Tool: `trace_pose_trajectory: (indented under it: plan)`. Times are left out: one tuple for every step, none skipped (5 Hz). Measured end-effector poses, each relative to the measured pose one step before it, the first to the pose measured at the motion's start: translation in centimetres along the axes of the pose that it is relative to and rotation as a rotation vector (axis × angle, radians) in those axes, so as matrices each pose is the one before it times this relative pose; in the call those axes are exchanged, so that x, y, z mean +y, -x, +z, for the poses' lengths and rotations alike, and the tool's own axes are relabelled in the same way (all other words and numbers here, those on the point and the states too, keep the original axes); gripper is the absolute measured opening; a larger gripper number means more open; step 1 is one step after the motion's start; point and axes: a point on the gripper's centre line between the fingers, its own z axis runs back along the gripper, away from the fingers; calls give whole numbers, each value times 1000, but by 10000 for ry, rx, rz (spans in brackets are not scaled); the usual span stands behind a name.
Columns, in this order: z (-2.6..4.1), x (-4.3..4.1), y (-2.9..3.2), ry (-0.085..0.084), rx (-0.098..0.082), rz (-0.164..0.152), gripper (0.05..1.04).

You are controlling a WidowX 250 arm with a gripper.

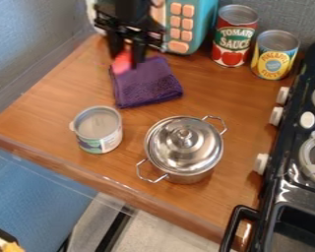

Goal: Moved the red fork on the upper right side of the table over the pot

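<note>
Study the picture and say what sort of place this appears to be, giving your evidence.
Probably a toy or play kitchen: a black stove with knobs at the right, a lidded metal pot, and a red food can near the wall.

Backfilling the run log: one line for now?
gripper: beside/above purple cloth | red item: at gripper, hold unclear | lidded metal pot: red item not over it

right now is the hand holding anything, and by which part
The red fork appears held by its upper end in the hand; whether that is handle or tines can't be told.
</note>
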Motion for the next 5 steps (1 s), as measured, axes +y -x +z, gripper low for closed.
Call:
trace_pose_trajectory:
  plan:
    - [-535, -5552, -900, 272, -57, -1065, 418]
    - [-2636, -3119, -1297, 104, 339, -79, 418]
    - [-2082, -2006, -1139, -9, 194, -327, 418]
    - [-1336, -804, -845, -37, 125, -226, 418]
    - [-1, 116, -783, -160, -33, -145, 418]
